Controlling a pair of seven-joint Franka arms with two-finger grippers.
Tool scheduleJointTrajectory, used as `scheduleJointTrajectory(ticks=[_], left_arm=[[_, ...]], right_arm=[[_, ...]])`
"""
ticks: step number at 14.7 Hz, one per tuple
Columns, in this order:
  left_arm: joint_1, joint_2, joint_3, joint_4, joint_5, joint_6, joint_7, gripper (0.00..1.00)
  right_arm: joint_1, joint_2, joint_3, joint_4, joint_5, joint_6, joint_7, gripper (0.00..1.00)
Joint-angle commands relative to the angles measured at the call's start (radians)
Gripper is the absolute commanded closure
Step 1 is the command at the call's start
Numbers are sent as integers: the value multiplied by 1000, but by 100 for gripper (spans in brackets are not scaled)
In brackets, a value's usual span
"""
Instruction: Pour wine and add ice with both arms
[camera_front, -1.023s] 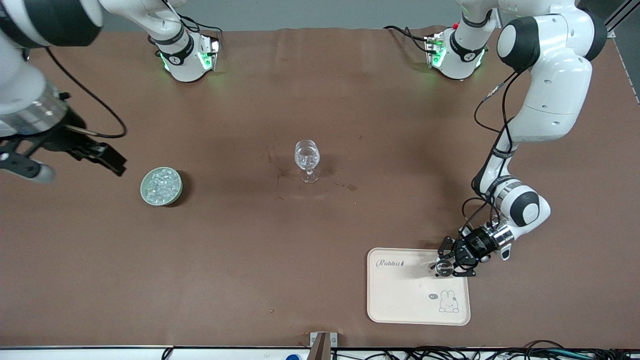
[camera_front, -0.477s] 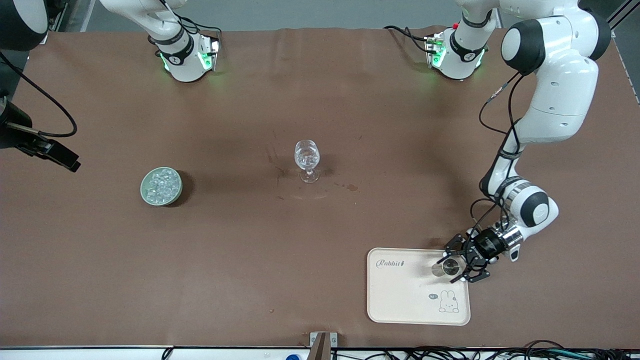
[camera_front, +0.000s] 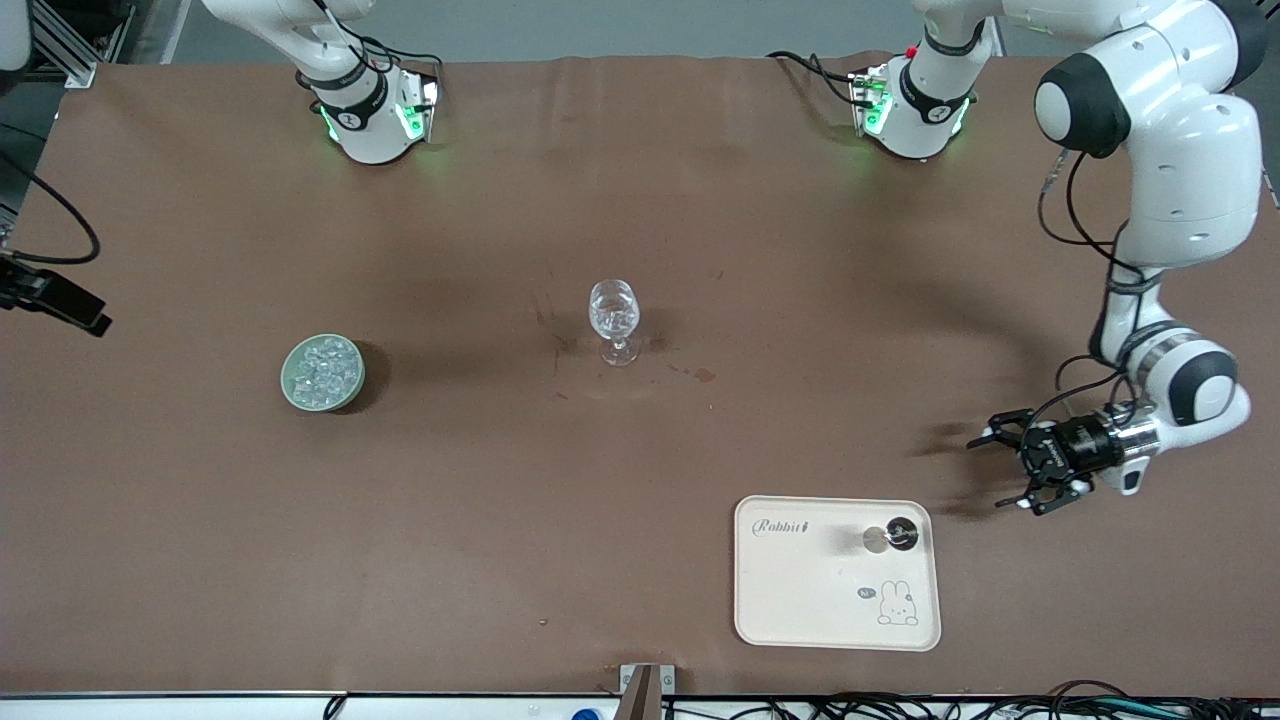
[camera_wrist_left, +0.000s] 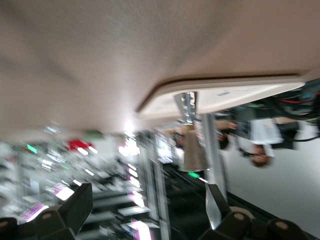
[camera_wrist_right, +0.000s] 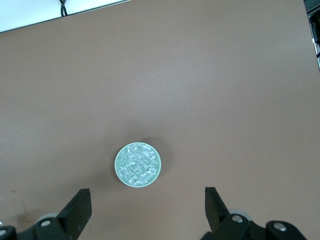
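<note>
A stemmed glass (camera_front: 613, 320) stands mid-table with clear contents in its bowl. A green bowl (camera_front: 322, 372) of ice cubes (camera_front: 324, 366) sits toward the right arm's end; the bowl also shows in the right wrist view (camera_wrist_right: 138, 165). A small steel jigger stands on the cream tray (camera_front: 800, 590). My left gripper (camera_front: 1003, 470) is open and empty, off the tray toward the left arm's end. In the left wrist view it (camera_wrist_left: 145, 205) looks along the tray's rim (camera_wrist_left: 220, 95). My right gripper (camera_wrist_right: 146, 210) is open, high over the table beside the bowl.
The right arm's hand (camera_front: 70, 303) shows only partly at the edge of the front view. The tray bears a rabbit print (camera_front: 897, 605). Both arm bases (camera_front: 375, 110) (camera_front: 910, 110) stand at the table's back edge. Cables lie along the front edge.
My left gripper let go of the small vessel on the tray and drew off the tray toward the left arm's end. My right arm swung away from the ice bowl toward its table end.
</note>
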Motion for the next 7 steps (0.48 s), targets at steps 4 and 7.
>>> scheduleJointTrajectory(ticks=[4, 7], left_arm=[[-48, -103, 18, 232, 386, 6, 9, 0], [-50, -165, 23, 305, 414, 64, 9, 0]], right_arm=[[-47, -37, 10, -9, 10, -30, -104, 0], [-100, -60, 18, -17, 80, -44, -110, 0]])
